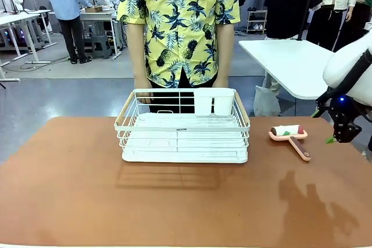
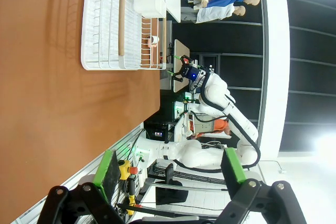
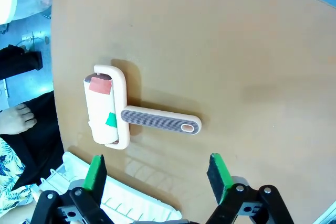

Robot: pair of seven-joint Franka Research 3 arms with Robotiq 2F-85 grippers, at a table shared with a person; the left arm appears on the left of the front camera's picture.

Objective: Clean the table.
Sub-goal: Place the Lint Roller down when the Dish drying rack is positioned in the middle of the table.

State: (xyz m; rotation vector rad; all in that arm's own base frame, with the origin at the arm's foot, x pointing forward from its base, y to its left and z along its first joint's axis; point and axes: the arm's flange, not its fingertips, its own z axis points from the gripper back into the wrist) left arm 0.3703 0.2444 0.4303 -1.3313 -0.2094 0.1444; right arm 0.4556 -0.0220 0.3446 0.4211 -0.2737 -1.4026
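The reddish-brown table (image 1: 70, 190) carries a white wire rack (image 1: 183, 126) at its middle. A pink lint roller (image 1: 289, 135) with a striped handle lies flat to the rack's right. My right gripper (image 1: 343, 135) hangs above the table's right edge, apart from the roller. In the right wrist view its green-padded jaws (image 3: 157, 174) stand open, with the lint roller (image 3: 113, 111) ahead on the table (image 3: 236, 51), untouched. My left gripper (image 2: 170, 169) is open and holds nothing, off the near side of the table (image 2: 42, 103).
A person in a yellow patterned shirt (image 1: 177, 15) stands at the far side, hands by the rack's rear rim. Two white cups (image 1: 214, 101) sit in the rack's back corner. A white-topped table (image 1: 290, 62) stands behind on the right.
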